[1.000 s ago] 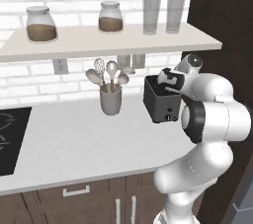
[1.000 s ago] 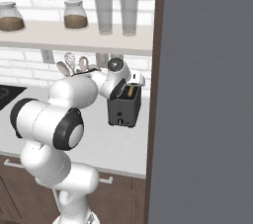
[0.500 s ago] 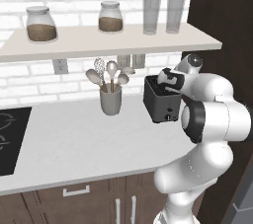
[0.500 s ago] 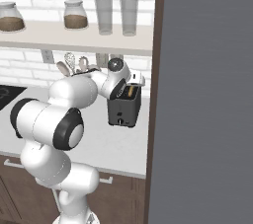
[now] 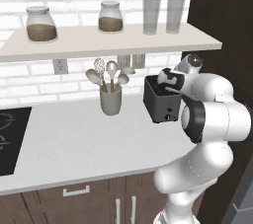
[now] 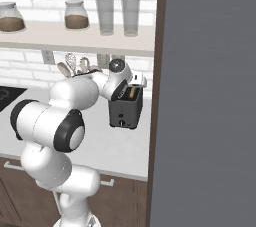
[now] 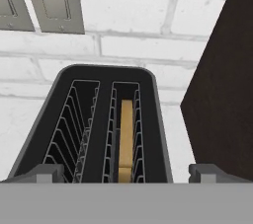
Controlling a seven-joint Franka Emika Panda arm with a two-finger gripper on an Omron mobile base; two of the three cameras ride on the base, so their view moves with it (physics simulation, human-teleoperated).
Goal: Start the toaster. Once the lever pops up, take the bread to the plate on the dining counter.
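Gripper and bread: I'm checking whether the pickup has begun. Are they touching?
Apart. In the hand view the open gripper has its fingertips far either side of the bread sitting in the toaster slot.

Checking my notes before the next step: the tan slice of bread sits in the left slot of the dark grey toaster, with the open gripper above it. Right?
Not quite. In the hand view the tan slice of bread stands in the right slot of the dark grey toaster; the left slot is empty. The open gripper is above it.
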